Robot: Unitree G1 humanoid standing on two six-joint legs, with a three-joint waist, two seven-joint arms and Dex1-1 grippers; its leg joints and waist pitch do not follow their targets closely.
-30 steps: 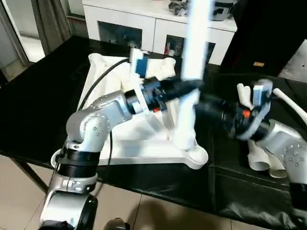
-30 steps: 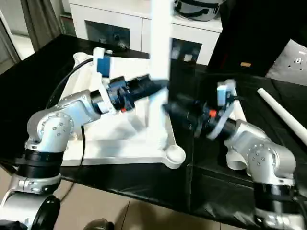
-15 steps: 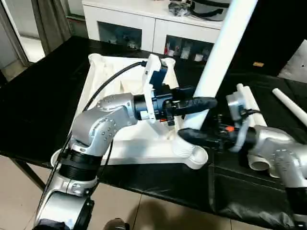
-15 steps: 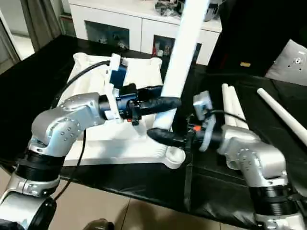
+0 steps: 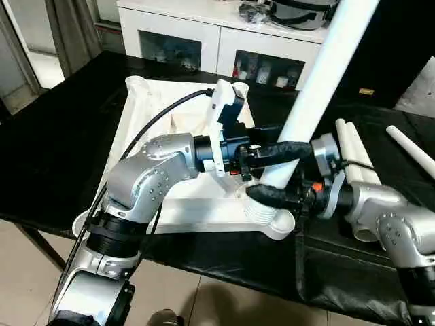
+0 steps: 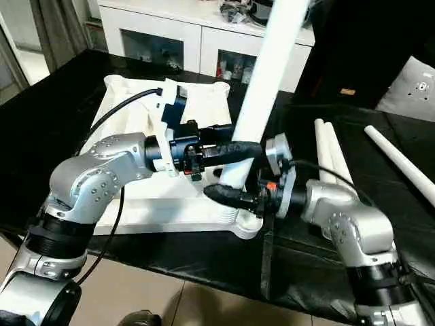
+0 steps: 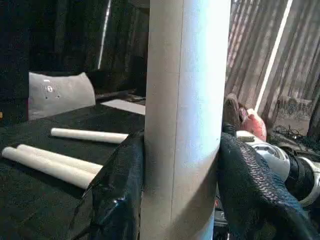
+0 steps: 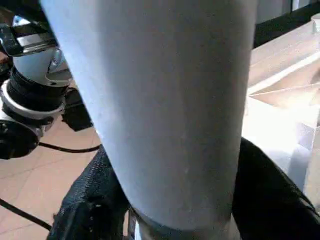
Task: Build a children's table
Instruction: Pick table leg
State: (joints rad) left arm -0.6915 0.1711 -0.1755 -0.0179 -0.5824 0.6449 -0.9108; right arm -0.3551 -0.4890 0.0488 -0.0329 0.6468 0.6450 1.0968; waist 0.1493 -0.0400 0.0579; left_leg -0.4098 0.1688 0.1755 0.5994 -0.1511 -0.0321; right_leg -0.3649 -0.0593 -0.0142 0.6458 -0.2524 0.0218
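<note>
The white table top (image 5: 170, 204) lies upside down on the black table, ribbed side up. One long white leg (image 5: 319, 81) is held over its near right corner socket (image 5: 268, 212), leaning up and to the right. My left gripper (image 5: 285, 151) is shut on the leg a little above the socket; in the left wrist view its fingers (image 7: 117, 190) press both sides of the leg (image 7: 185, 115). My right gripper (image 5: 262, 195) is shut on the leg's base just over the socket, with the fingers (image 8: 85, 210) hugging the leg (image 8: 170, 100).
Two spare legs (image 5: 353, 159) lie side by side on the black table to the right, a third leg (image 5: 411, 151) farther right. A white cabinet with glass doors (image 5: 204, 41) stands behind. A pale grey cushion (image 5: 421, 88) sits at far right.
The leg has gone from upright to leaning right. My right gripper moved in from the right and closed around its base, while the left gripper followed the leg.
</note>
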